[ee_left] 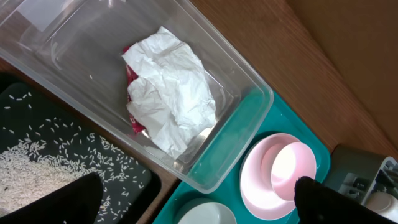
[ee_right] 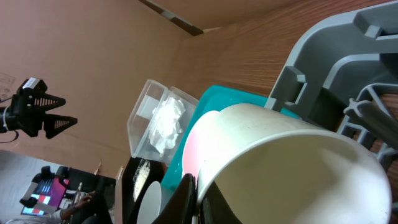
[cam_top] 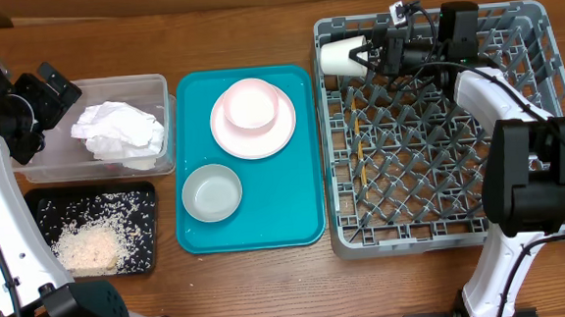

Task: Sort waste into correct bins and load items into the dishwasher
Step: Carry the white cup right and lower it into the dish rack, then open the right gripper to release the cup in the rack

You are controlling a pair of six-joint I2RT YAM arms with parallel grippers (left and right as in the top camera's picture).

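My right gripper is shut on the rim of the small white cup, holding it on its side over the far left corner of the grey dish rack. The cup fills the right wrist view, its rim pinched between the fingers. One chopstick lies in the rack. My left gripper is open and empty above the clear tub, which holds the crumpled napkin over a red sauce packet. Rice lies in the black tray.
The teal tray holds the pink plate with the whitish-pink bowl on it, and the grey-green bowl nearer the front. Bare wooden table lies in front of the trays and rack.
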